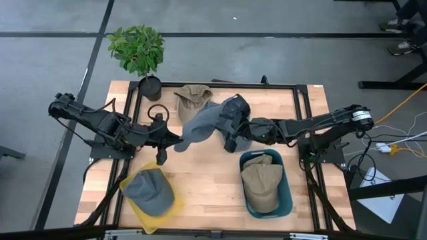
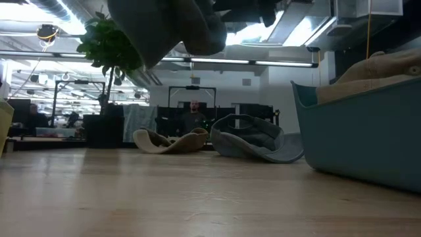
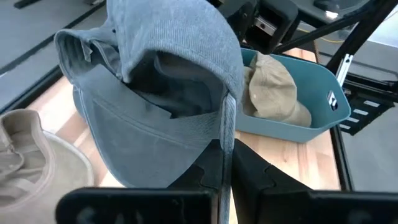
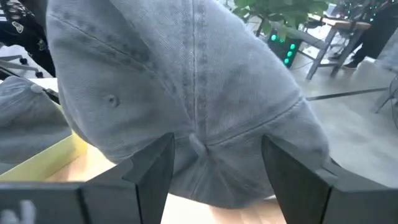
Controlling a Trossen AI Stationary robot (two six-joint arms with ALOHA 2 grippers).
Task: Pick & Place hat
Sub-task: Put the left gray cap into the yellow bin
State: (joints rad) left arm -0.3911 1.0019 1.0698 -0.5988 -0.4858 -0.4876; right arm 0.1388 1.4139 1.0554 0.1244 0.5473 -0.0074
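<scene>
A grey-blue cap [image 1: 202, 124] is held up over the table's middle; in the low view it hangs at the top [image 2: 164, 26], clear of the wood. My left gripper [image 1: 175, 142] comes from the left and is shut on its brim. My right gripper [image 1: 231, 137] comes from the right and is open. Its fingers [image 4: 152, 171] stand on either side of the cap's crown [image 4: 193, 93]; I cannot tell whether they touch it. A tan hat [image 1: 193, 100] and a dark grey hat [image 1: 235, 107] lie on the table behind. My left gripper pinches the cap's brim at its edge [image 3: 226, 134] between the two shut fingers [image 3: 261, 180], roughly level from the table's left. The cap is lifted clear of the table, with its crown [image 3: 180, 37] arching beyond the brim.
A yellow tray [image 1: 167, 213] at the near left holds a grey cap [image 1: 148, 189]. A teal bin [image 1: 285, 200] at the near right holds a tan cap [image 1: 261, 181]. A potted plant [image 1: 138, 50] stands at the far left corner. Bare wood lies between tray and bin.
</scene>
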